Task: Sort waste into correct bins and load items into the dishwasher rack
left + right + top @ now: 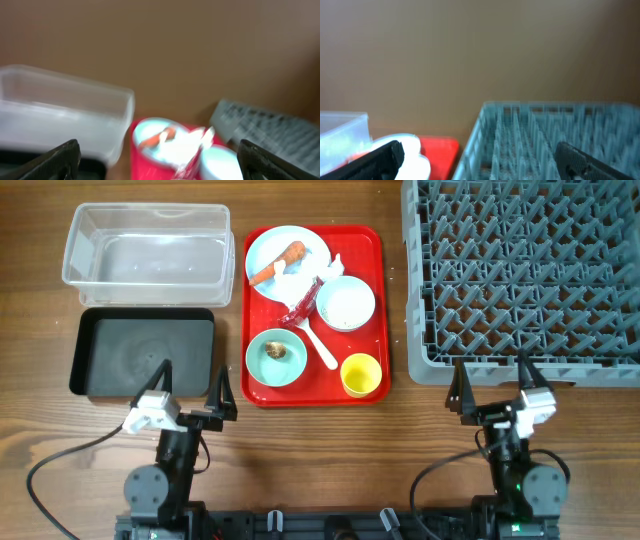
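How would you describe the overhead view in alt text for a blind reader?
A red tray holds a blue plate with carrot and napkins, two bowls, a yellow cup and a spoon. Clear tub and black tray lie left, grey rack right; left tool and right tool sit open.

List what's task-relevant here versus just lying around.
Job: napkins, red wrapper, carrot piece, rice, brown lump; plate, rice bowl, lump bowl, yellow cup, spoon; clear tub, black tray, rack.
Lying about: red serving tray.

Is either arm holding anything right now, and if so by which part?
Nothing is held. The left gripper and right gripper are both open and empty.
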Available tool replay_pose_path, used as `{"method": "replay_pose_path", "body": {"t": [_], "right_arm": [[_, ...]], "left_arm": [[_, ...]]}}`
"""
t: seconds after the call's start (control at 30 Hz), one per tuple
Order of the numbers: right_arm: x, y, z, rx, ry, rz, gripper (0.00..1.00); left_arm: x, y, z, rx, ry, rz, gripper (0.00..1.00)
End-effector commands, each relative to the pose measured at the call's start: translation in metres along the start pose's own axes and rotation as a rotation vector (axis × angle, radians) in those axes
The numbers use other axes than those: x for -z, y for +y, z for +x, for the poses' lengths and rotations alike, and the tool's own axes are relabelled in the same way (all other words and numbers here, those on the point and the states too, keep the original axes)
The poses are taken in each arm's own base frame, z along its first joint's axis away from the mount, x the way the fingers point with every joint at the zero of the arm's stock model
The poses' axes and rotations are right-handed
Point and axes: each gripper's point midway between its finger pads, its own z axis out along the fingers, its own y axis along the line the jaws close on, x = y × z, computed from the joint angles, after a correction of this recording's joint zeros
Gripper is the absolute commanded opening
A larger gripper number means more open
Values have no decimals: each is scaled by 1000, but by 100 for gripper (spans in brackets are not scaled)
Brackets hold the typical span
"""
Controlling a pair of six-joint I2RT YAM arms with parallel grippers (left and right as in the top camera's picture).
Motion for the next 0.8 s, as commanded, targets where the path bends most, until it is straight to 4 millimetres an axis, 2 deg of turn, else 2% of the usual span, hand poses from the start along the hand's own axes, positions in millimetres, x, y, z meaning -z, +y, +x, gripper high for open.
{"method": "replay_pose_path", "body": {"t": [0.0,0.1,0.13,0.27,0.4,0.5,0.6,0.67,0.77], "right_arm": [[2,18,-33,2,-104,-93,100],[5,26,-63,24,-171,-134,100],[8,29,-84,33,-211,-141,100],[18,34,-132,103,-313,-142,100],[30,40,-170,122,-394,-160,100],[36,48,-191,136,-429,-194,100],[34,60,-208,152,-427,-261,100],[26,65,-214,152,-396,-291,100],[0,76,-220,135,-274,-380,100]], "left_arm": [[5,-35,-28,-49,-103,182,100],[11,-52,-50,-68,-152,253,100],[14,-59,-64,-76,-174,278,100],[24,-73,-102,-92,-235,299,100],[35,-88,-133,-106,-269,333,100],[36,-96,-146,-109,-264,350,100],[27,-99,-156,-94,-193,340,100],[18,-103,-161,-84,-128,340,100],[-7,-102,-166,-99,28,296,100]]}}
